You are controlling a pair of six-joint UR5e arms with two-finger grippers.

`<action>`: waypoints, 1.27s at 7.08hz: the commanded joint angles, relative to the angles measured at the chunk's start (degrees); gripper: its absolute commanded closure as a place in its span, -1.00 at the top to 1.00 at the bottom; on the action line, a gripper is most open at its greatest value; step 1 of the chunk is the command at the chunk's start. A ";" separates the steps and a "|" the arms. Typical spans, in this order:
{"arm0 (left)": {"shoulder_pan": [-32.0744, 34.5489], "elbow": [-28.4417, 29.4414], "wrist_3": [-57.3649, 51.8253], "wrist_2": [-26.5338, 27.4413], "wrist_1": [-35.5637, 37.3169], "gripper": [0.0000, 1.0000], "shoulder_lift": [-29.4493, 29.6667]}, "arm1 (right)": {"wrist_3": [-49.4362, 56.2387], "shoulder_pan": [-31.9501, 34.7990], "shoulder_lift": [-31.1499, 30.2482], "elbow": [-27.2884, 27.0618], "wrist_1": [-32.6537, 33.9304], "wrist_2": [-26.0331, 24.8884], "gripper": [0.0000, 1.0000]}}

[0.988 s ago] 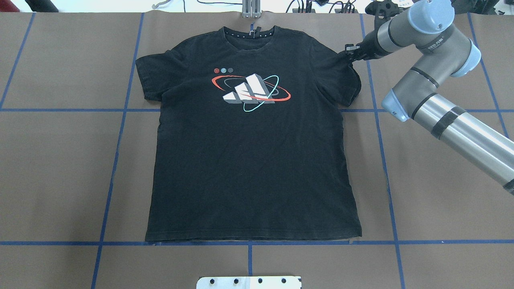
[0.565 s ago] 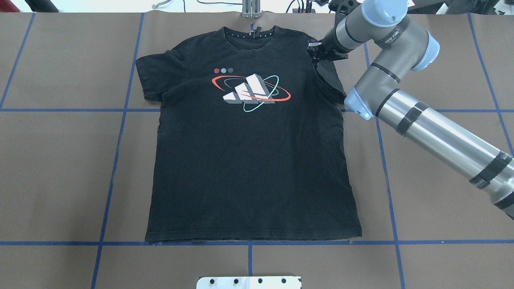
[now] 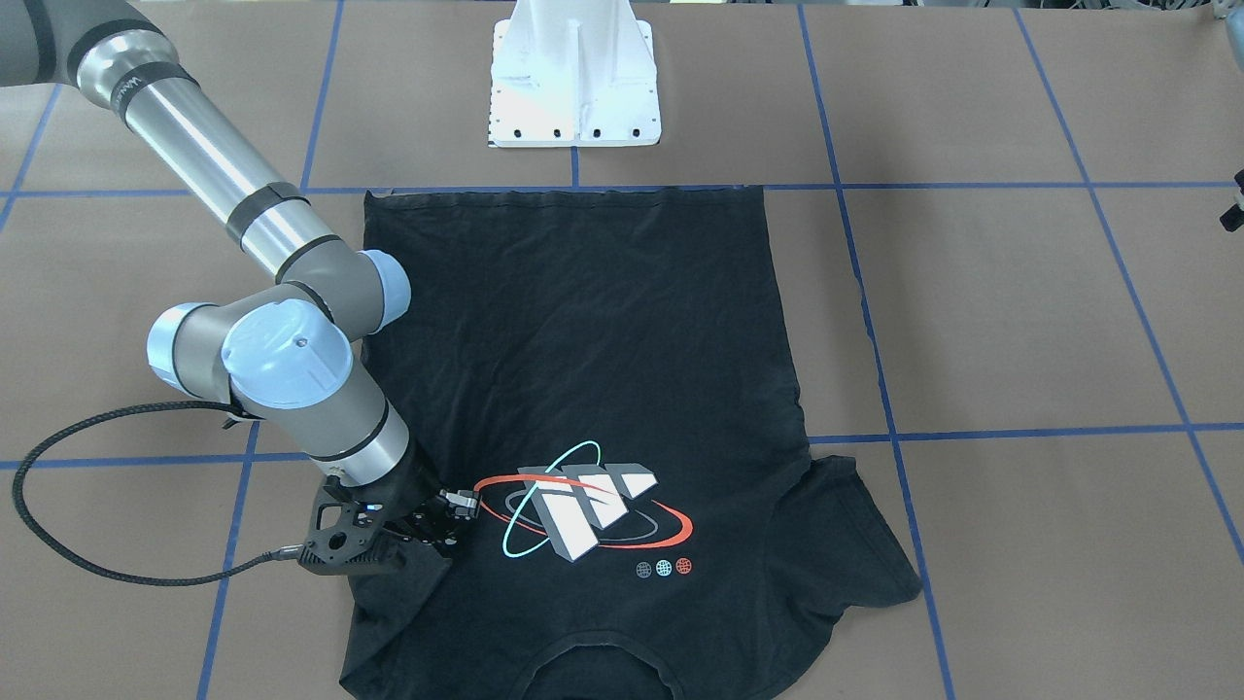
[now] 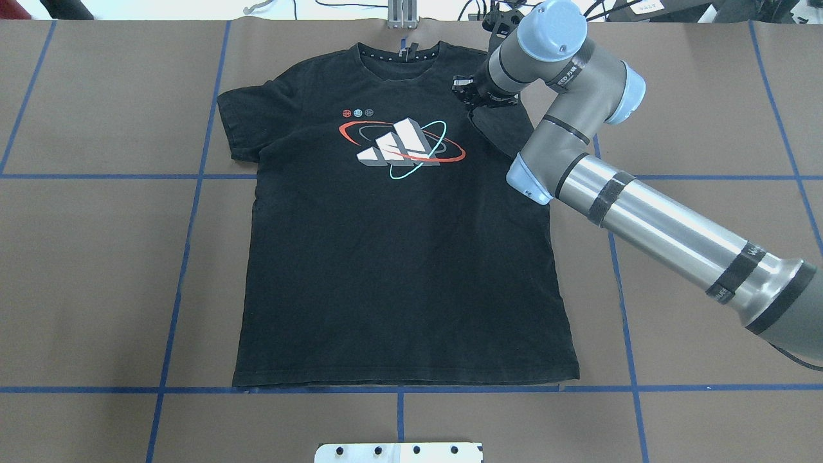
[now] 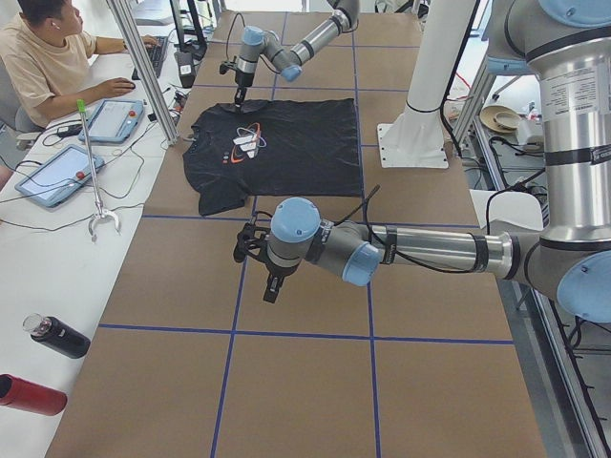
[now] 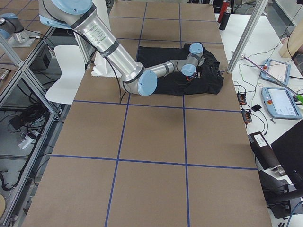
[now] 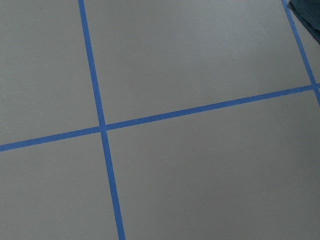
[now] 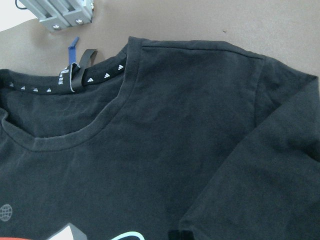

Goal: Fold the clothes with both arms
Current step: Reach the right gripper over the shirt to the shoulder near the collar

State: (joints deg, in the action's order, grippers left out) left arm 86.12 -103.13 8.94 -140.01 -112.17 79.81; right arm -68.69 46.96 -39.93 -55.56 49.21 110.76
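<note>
Fabric fills the middle of the front-facing view: a black short-sleeved T-shirt [image 3: 583, 331], printed with white-grey blocks ringed by red and teal ellipses, lies print-up on the brown table [image 3: 1020, 311]. Its hem is towards the white pedestal base [image 3: 575, 73] and lies along a blue tape line [image 3: 972, 185]. We see the silver-grey jointed right arm [image 3: 282, 360], with light blue joint caps, bent over one sleeve. Its black two-finger right pincer [image 3: 457, 507] is clenched on that sleeve, just beside the red ellipse.

From overhead, we find this sleeve turned inward over the chest, with the right pincer near the collar. The other sleeve lies flat and spread.

From the robot's left end, we see the silver-grey left arm [image 5: 420, 250] stretched high over bare table, well apart from the T-shirt. Its black left pincer [image 5: 248, 246] is released.

From the robot's right end, the right arm reaches across to the far T-shirt.

The left wrist camera shows us table, crossing tape lines and a corner of the T-shirt.

The right wrist camera shows us the collar, its label loop, and the sleeve doubled over the chest.
</note>
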 commanded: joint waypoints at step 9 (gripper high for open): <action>-15.44 32.39 5.74 0.61 -6.66 0.98 38.43 | -6.28 -0.29 -23.21 -35.79 2.90 10.33 1.00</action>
State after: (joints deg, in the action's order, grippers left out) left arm 73.18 -79.45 14.60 -139.47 -118.46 111.04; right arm -74.48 46.50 -56.84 -83.54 52.03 118.11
